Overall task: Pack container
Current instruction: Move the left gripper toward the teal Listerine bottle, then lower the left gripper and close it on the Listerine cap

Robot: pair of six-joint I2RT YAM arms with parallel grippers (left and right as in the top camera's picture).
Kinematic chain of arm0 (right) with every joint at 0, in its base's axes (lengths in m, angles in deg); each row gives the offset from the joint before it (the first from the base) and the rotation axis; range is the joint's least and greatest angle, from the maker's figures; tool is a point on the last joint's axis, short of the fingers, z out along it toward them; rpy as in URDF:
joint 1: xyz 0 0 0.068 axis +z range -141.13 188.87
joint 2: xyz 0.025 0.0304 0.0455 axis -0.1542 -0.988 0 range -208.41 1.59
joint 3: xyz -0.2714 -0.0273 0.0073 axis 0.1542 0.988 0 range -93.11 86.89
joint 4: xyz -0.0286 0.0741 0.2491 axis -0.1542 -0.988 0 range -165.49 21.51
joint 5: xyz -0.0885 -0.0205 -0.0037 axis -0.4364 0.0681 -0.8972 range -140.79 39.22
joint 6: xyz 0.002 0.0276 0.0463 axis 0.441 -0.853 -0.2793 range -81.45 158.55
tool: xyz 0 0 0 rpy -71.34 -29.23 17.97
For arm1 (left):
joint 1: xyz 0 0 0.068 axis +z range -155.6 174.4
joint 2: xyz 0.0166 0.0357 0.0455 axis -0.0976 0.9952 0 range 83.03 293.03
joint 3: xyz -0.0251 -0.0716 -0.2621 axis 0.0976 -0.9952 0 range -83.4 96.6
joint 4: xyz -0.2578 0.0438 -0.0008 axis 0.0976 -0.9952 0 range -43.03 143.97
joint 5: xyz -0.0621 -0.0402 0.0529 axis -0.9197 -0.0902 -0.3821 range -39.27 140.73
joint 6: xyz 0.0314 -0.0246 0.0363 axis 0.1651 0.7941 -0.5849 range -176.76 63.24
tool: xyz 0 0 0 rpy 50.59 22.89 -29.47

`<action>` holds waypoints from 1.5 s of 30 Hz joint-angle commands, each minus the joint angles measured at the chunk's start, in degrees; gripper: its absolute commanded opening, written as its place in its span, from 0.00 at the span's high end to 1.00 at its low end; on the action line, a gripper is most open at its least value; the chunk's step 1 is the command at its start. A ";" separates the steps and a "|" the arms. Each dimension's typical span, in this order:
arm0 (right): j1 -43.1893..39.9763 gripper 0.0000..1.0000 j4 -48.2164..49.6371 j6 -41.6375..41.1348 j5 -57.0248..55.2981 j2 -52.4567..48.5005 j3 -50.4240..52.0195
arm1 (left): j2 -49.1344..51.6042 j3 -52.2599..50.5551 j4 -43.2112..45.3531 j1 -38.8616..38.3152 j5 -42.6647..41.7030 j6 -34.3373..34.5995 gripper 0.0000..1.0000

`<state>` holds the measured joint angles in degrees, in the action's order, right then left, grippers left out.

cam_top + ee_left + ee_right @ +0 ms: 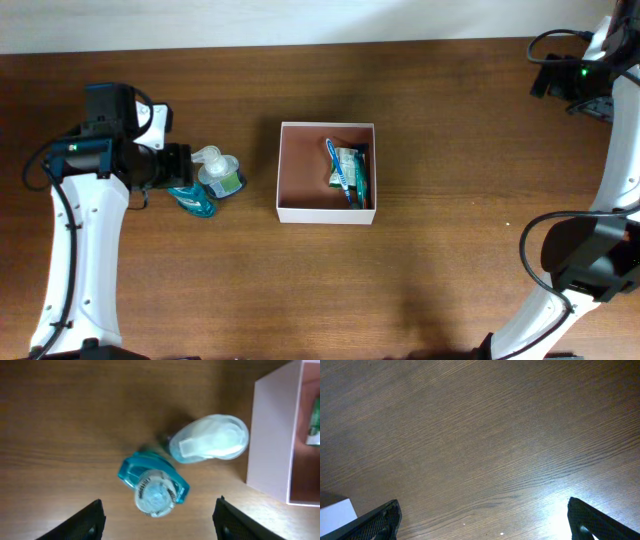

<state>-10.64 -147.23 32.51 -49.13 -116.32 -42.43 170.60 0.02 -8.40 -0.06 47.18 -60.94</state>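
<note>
A: Overhead camera position?
B: Fixed high, facing straight down; covers the whole table point(450, 100).
A: Wrist cameras?
B: Both close, facing down. Left shares the bottles point(210, 440) and container point(272, 435) wall with overhead; right shows bare wood and a white corner point(335, 512).

Two bottles: one teal bottle point(193, 199) and one pale bottle point(221, 173). One box point(326, 213), holding one blue toothbrush point(341, 176) and one green packet point(352, 160) (maybe more, since they overlap). Two robot arms: left arm point(85, 230), right arm point(620, 170). One table point(450, 120).
</note>
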 commanded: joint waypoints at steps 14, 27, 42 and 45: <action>-0.07 0.01 0.04 -0.46 0.52 1.14 -0.33 | 8.90 0.48 2.71 0.15 2.47 -8.39 0.19; -0.07 0.01 0.04 -0.46 0.50 1.14 -0.33 | 8.92 0.46 2.19 0.15 2.32 -8.39 0.47; -0.07 0.01 0.04 -0.46 0.50 1.14 -0.33 | 8.87 0.52 2.34 0.15 2.34 -8.37 0.61; -0.07 0.01 0.04 -0.46 0.50 1.14 -0.33 | 8.66 0.63 2.25 0.15 2.54 -8.37 0.62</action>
<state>-10.64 -147.23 32.51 -49.16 -116.32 -42.43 179.37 0.02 -6.21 -0.06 49.28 -68.79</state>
